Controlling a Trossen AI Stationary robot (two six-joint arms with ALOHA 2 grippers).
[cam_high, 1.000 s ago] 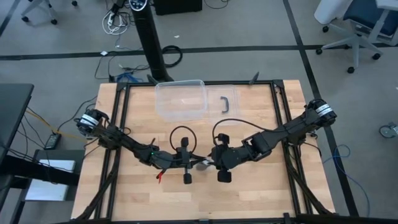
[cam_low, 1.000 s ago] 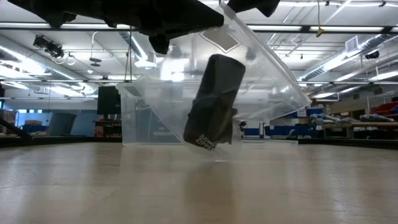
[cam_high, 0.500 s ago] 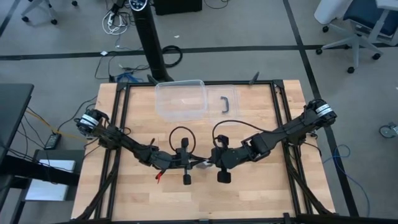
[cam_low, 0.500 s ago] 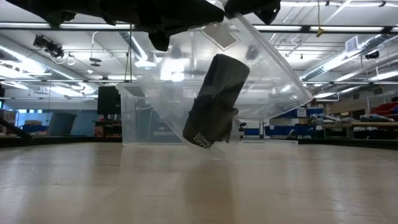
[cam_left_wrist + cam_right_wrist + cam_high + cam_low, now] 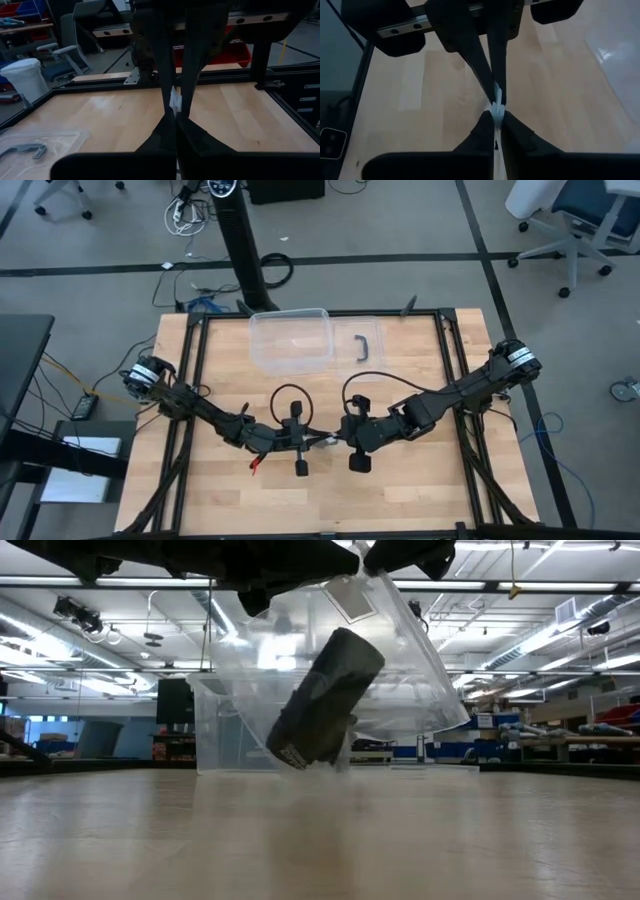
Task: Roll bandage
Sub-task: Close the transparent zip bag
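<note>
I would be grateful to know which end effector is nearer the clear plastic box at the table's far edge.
Left, slightly. The left end effector sits almost straight below the clear plastic box in the high view; the right end effector is offset further right.

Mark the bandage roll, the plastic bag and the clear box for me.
bandage roll [image 5: 322,700]: low view, middle of the black roll, inside the bag.
plastic bag [image 5: 420,670]: low view, clear side wall, held off the table.
clear box [image 5: 290,340]: high view, bare floor of the box.
</note>
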